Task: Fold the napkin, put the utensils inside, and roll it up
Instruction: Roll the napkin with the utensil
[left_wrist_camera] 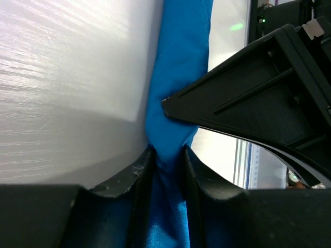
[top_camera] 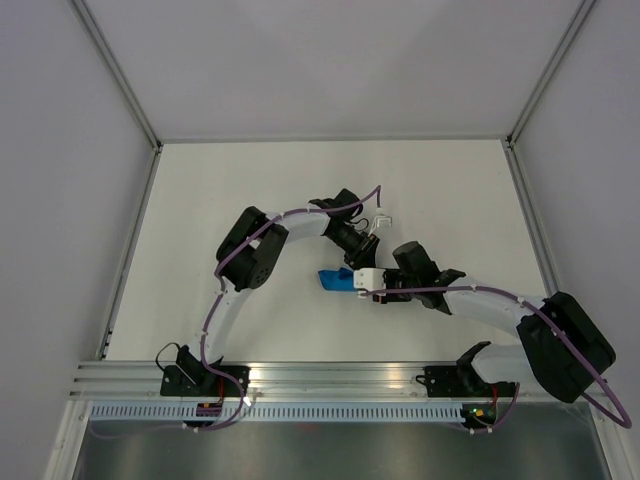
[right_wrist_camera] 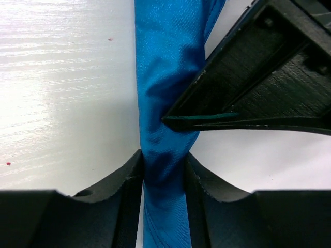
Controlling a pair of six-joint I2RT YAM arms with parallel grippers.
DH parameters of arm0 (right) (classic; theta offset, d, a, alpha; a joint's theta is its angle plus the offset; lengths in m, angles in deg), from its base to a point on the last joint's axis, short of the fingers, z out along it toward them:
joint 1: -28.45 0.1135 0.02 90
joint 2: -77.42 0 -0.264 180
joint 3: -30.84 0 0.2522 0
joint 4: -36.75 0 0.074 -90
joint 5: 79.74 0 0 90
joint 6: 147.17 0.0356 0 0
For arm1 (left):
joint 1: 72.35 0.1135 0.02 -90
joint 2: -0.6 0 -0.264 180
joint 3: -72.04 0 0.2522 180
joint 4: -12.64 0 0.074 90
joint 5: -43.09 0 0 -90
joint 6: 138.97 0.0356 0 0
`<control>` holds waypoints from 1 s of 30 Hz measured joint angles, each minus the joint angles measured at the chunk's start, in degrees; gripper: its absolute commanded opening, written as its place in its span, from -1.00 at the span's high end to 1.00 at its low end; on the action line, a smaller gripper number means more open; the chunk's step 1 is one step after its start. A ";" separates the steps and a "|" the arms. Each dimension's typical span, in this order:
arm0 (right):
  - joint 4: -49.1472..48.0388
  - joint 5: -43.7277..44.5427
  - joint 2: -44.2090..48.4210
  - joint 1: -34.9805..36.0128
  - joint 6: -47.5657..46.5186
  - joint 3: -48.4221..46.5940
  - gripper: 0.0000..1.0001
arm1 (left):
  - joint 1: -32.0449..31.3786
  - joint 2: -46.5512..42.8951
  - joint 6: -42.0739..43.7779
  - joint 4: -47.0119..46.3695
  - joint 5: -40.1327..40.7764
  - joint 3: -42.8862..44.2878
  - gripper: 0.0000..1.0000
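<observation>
The napkin [top_camera: 335, 279] is a bright blue cloth rolled into a narrow bundle at the middle of the table. My left gripper [top_camera: 358, 262] is shut on one part of the roll [left_wrist_camera: 173, 93], its fingertips [left_wrist_camera: 139, 165] squeezing the cloth. My right gripper [top_camera: 366, 284] is shut on the same roll [right_wrist_camera: 165, 93], close beside the left one. In each wrist view the other gripper's black finger [right_wrist_camera: 248, 88] touches the cloth just ahead. The utensils are hidden; none of them shows in any view.
The white table [top_camera: 250, 200] has grey walls on the left, back and right. An aluminium rail [top_camera: 320, 375] runs along the near edge by the arm bases. Purple cables [top_camera: 300, 212] trail along both arms.
</observation>
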 measured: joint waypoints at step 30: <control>42.25 -19.30 -29.75 -12.72 -9.51 -36.00 0.50 | 6.29 -39.10 -10.38 -32.35 37.97 -34.93 0.10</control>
